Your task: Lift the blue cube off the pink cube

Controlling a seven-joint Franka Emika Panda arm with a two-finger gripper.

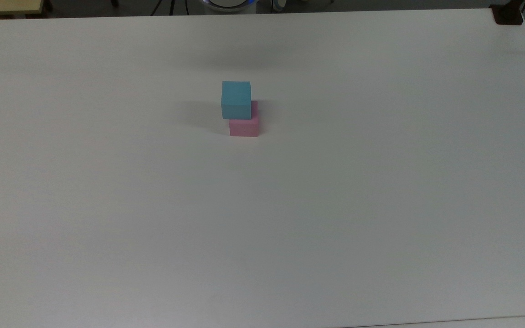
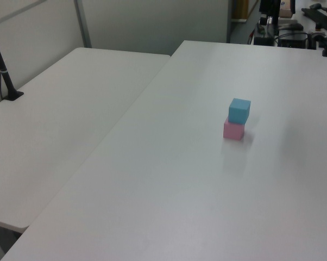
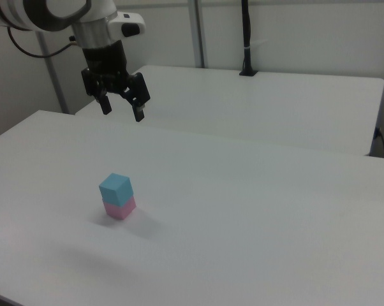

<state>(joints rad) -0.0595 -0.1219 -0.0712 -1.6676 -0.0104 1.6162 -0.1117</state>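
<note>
No readable text, label, brand, number or sign anywhere: none on the blue cube [image 3: 116, 187], none on the pink cube [image 3: 120, 208], none on the white table [image 1: 335, 205], none on the gripper [image 3: 122, 109].

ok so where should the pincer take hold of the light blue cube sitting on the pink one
Probably from straight above, closing on two opposite vertical side faces of the small matte light-blue cube. It sits flat and upright on the small matte pastel-pink cube, offset towards one edge, so its sides are exposed. Grip its upper half to avoid nudging the pink cube. The open pincer hangs above the white table, clear of both.
</note>
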